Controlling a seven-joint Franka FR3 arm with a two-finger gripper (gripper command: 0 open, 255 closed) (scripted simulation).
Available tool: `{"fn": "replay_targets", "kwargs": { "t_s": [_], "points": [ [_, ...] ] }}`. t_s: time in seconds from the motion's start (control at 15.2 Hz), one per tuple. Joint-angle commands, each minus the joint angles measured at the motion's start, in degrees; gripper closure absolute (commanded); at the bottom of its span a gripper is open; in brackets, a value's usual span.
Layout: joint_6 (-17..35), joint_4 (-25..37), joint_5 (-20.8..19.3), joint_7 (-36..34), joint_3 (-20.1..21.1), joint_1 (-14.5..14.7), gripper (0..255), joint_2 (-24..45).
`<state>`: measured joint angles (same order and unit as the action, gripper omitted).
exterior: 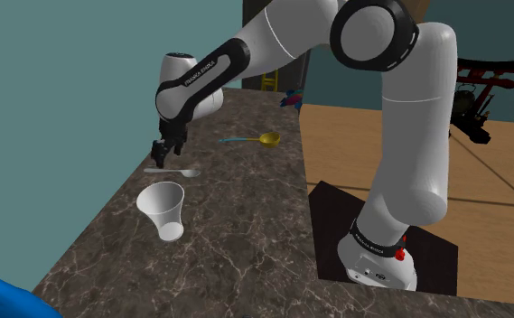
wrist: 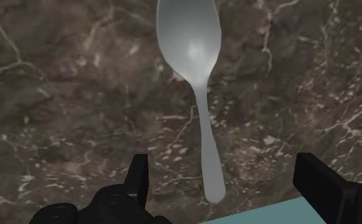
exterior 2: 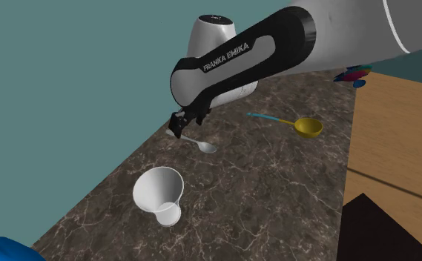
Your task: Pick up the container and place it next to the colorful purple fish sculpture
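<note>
Wide open and empty, the claw (wrist: 227,173) hangs over a spoon's (wrist: 191,44) handle, while the arm (exterior 2: 261,53) partly hides the fish sculpture (exterior 2: 356,74).

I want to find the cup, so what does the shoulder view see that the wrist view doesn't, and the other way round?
The shoulder view adds the white cup, the yellow scoop, the robot's arm and its stand on the wooden floor. The wrist view adds a close look: the gripper's fingers stand apart, with the end of the spoon's handle between them, untouched. Both share the grey spoon, the dark veined counter and the gripper above the spoon.
</note>
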<state>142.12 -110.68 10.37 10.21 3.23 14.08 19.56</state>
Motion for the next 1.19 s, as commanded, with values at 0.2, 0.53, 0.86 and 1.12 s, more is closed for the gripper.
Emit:
{"fn": "replay_targets", "kwargs": {
  "t_s": [0.2, 0.53, 0.86, 1.12],
  "points": [
    [2.57, 1.12, 0.27, 0.44, 0.33, 0.22, 0, 3.49],
    [3.84, 1.52, 0.33, 0.48, 0.41, 0.36, 0, 5.15],
    [3.83, 1.52, 0.33, 0.48, 0.41, 0.35, 0, 5.14],
    [3.83, 1.52, 0.33, 0.48, 0.41, 0.35, 255, 5.14]
  ]
}}
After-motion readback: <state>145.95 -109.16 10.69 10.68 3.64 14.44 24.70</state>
